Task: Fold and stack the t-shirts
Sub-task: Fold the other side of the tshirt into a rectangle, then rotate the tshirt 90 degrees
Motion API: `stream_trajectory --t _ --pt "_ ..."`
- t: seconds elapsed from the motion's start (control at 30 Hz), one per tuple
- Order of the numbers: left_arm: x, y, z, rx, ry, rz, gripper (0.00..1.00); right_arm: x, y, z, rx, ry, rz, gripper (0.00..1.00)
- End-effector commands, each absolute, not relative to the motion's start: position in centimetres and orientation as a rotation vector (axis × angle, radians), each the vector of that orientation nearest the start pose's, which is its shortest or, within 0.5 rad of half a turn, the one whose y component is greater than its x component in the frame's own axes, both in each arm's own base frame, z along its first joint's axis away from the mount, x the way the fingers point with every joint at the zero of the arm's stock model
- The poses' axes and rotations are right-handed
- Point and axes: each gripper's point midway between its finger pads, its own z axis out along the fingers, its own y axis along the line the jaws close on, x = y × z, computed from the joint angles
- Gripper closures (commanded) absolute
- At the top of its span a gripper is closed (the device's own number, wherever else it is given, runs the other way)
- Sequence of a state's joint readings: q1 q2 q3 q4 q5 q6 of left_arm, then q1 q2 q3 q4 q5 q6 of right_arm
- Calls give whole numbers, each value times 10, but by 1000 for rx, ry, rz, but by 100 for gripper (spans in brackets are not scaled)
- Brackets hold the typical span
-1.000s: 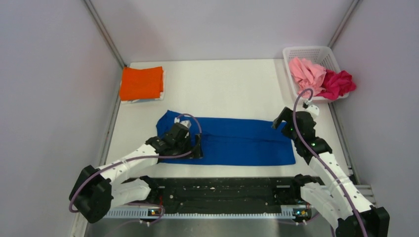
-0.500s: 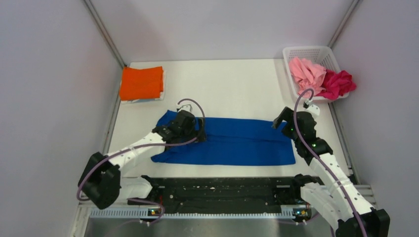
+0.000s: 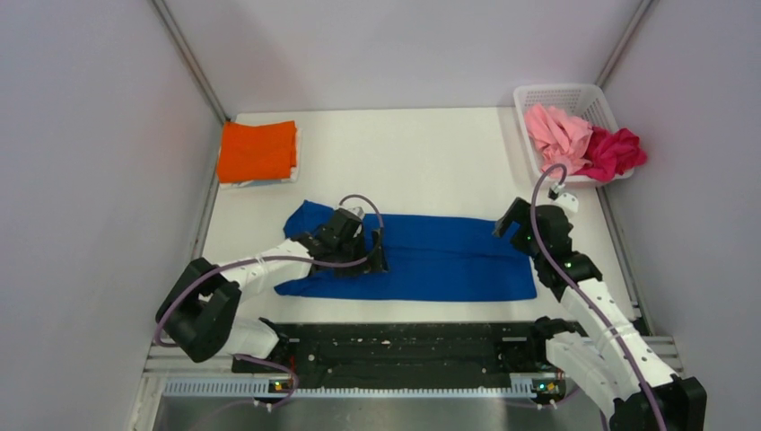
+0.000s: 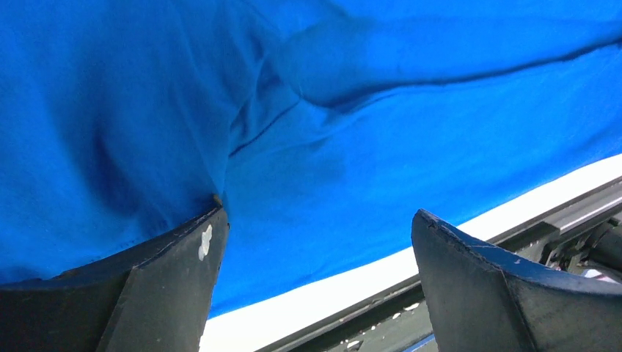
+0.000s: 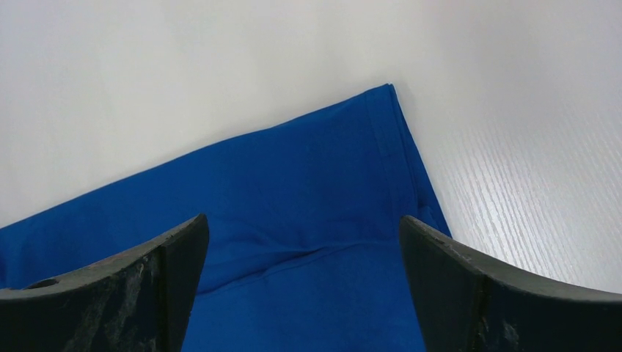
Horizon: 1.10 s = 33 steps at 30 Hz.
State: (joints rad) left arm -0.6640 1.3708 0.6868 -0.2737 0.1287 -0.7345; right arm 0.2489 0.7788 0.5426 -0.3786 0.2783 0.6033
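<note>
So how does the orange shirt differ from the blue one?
The orange shirt is folded into a compact square at the far left corner; the blue shirt lies centrally as a long strip. No gripper is near the orange shirt; the left gripper and right gripper, both open, are at the blue shirt. Both are plain-coloured and flat.

arms (image 3: 599, 316): white links, black joints | cables (image 3: 535, 214): purple | tool fingers (image 4: 477, 286): black, white scuffs

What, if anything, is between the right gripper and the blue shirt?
Nothing visible. The right gripper hangs open just above the blue shirt, at its right edge. The right wrist view shows only bare cloth and table ahead of it.
</note>
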Motion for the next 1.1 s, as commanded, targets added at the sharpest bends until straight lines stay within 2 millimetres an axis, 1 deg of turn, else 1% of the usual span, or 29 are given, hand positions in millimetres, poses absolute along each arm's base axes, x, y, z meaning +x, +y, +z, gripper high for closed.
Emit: stream_trajectory --t 0.0,0.07,0.13,0.17,0.23,0.33,0.37,0.4,0.47,0.53,0.57,0.63,0.7,0.77,0.93,1.0,1.07 --pt "207 -233 41 -67 2681 -694 1 273 47 135 513 2072 214 1" --pt "211 -223 38 -82 2682 -610 1 273 47 133 512 2077 211 1" --pt "217 -219 42 -89 2665 -567 1 273 48 133 508 2082 215 1" --pt "220 -221 49 -80 2649 -577 1 274 49 133 505 2082 218 1" --pt "222 -230 69 -47 2613 -644 1 274 49 134 504 2079 218 1" --pt "221 -245 110 56 2498 -805 1 276 51 136 490 2078 231 1" --pt "221 -246 120 78 2450 -840 1 277 53 137 484 2078 244 1" --pt "224 -243 128 69 2400 -841 1 278 58 137 470 2078 272 1" --pt "237 -231 139 -9 2317 -793 1 281 68 136 441 2088 320 1" --pt "252 -218 140 -106 2292 -762 1 284 79 133 403 2105 381 1" --pt "261 -212 139 -165 2290 -770 1 286 86 129 383 2121 413 1" --pt "278 -200 131 -290 2300 -789 1 290 99 122 354 2151 476 1" --pt "296 -188 118 -414 2311 -790 1 293 113 113 324 2184 530 1" --pt "310 -179 104 -523 2330 -776 1 300 124 106 292 2208 544 1" --pt "323 -176 72 -624 2417 -734 1 315 149 84 242 2244 568 1" --pt "326 -169 55 -678 2438 -665 1 315 156 72 226 2268 573 1" --pt "332 -166 44 -710 2455 -633 1 311 159 59 217 2299 554 1"
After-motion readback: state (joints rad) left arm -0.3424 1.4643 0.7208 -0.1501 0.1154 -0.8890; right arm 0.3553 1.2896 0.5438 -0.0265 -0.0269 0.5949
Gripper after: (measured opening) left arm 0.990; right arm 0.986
